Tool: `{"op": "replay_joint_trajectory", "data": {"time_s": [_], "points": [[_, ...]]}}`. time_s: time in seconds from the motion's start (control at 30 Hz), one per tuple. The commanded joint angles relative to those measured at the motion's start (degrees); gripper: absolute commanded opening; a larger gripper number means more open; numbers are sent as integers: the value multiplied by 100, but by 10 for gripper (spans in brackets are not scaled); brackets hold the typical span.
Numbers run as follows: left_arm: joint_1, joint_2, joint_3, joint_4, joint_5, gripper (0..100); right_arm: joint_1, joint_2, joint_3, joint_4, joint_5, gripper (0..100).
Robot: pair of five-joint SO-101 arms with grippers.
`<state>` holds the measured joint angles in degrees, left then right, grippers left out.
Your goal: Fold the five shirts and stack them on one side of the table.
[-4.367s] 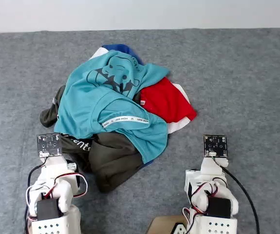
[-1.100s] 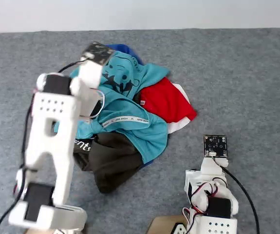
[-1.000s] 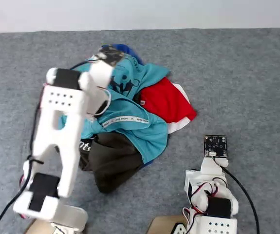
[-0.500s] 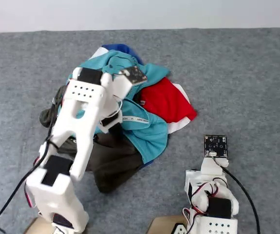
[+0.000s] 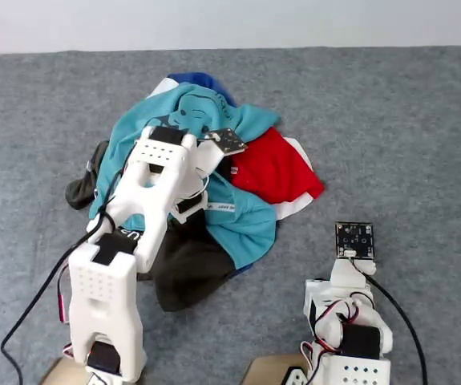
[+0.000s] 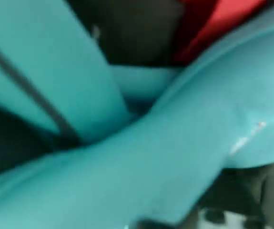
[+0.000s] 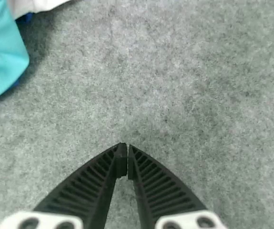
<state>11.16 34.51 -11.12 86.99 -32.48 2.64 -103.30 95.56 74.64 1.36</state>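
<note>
Since the earliest frame, the left arm [image 5: 154,192] has risen from its rest at the near edge and swung out over the heap. The right arm has not shifted.

High view: five shirts lie unfolded in one tangled heap, left of the middle of the table [image 5: 406,128]. The teal shirt [image 5: 246,220] is on top, with the red shirt [image 5: 274,168], white shirt [image 5: 294,206], blue shirt [image 5: 194,79] and dark olive shirt [image 5: 186,269] beneath it. The left arm's wrist sits low over the teal cloth, beside the red.

Left wrist view: teal shirt [image 6: 175,157] close up, with red cloth and dark cloth just past it. The left gripper is apart and closing.

Right wrist view: the right gripper [image 7: 127,157] is together on nothing, over bare table near the near edge. A teal hem [image 7: 1,52] lies well apart from it.

Risk, as judged: the layers overlap, so a pinch here may catch more than one shirt. A lift could then drag the whole heap, since nothing holds it down.
</note>
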Motion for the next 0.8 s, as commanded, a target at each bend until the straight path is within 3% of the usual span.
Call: {"op": "replay_joint_trajectory", "data": {"time_s": [0.0, 0.07, 0.3, 0.77], "points": [[62, 334, -101, -132, -299, 86, 13, -57, 88, 31, -26, 9], [79, 448, -101, -88, -563, 8, 13, -57, 88, 31, -26, 9], [-264, 35, -884, 782, -651, 4, 13, -57, 88, 31, -26, 9], [-3051, -1345, -3486, 1213, -334, 4, 13, -57, 88, 31, -26, 9]]}}
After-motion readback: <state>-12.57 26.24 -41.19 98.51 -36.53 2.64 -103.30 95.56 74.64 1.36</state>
